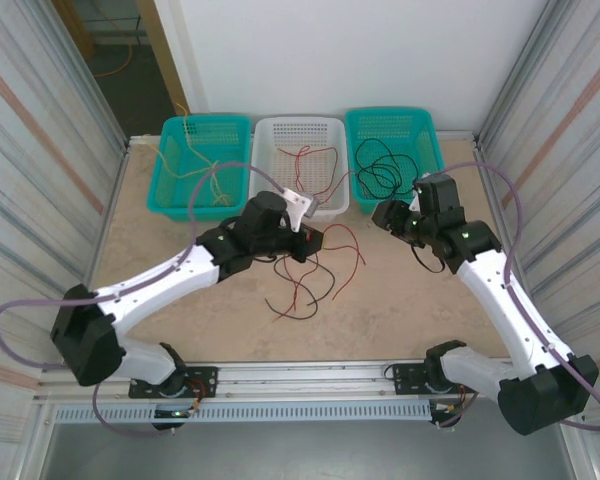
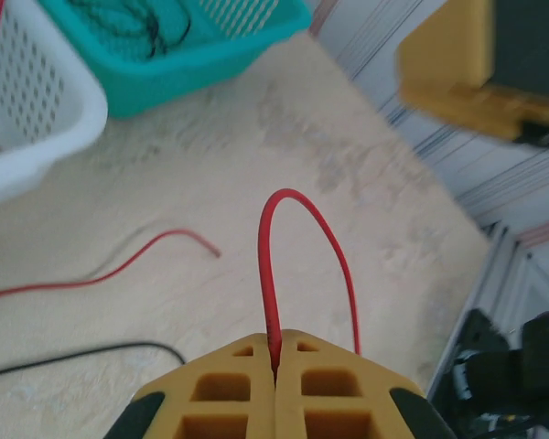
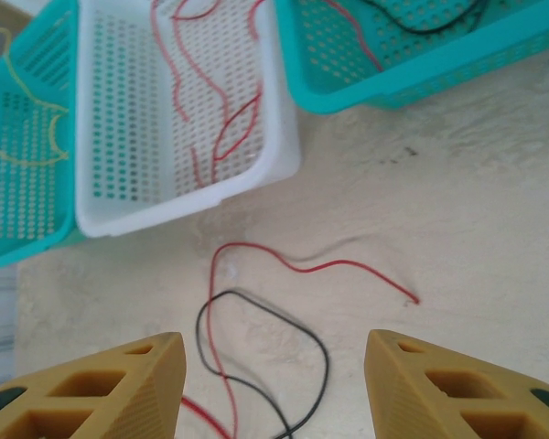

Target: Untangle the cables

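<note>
Pale, mottled tabletop (image 1: 410,300) between corrugated walls, with cable sorting half done.
The left gripper (image 2: 274,352) is clenched on a thin red cable (image 2: 267,265) that arches springily from its yellow ribbed pads (image 2: 224,393), probably to draw it out of the loose red-and-black tangle (image 1: 305,285) mid-table. The right gripper (image 3: 274,366) hovers parted and empty above stray strands. The perforated white basket (image 1: 300,122) holds red cables, and the teal baskets (image 1: 205,118) hold the other colours.

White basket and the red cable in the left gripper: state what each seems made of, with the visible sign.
White basket: likely moulded plastic, smooth; its walls are a regular grid of holes.
Red cable, pinched in the left gripper: probably wire in plastic or rubbery insulation; uniform red, smooth, holding a springy arch.
</note>
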You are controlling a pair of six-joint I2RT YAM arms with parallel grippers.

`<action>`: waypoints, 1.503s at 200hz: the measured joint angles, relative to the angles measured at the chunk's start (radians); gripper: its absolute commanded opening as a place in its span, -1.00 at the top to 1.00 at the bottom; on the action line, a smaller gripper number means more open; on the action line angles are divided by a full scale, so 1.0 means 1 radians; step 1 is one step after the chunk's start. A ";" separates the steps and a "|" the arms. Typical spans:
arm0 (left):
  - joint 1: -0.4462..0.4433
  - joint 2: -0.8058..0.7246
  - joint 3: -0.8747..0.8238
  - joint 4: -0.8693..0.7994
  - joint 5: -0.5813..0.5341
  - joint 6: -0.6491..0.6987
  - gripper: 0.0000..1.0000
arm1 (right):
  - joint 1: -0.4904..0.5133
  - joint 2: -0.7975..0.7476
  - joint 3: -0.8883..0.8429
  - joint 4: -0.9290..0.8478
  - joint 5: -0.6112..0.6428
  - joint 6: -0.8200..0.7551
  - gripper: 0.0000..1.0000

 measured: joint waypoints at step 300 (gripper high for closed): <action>0.414 0.253 0.595 -0.039 -0.029 -0.089 1.00 | 0.230 0.033 0.000 0.140 -0.037 -0.021 -0.10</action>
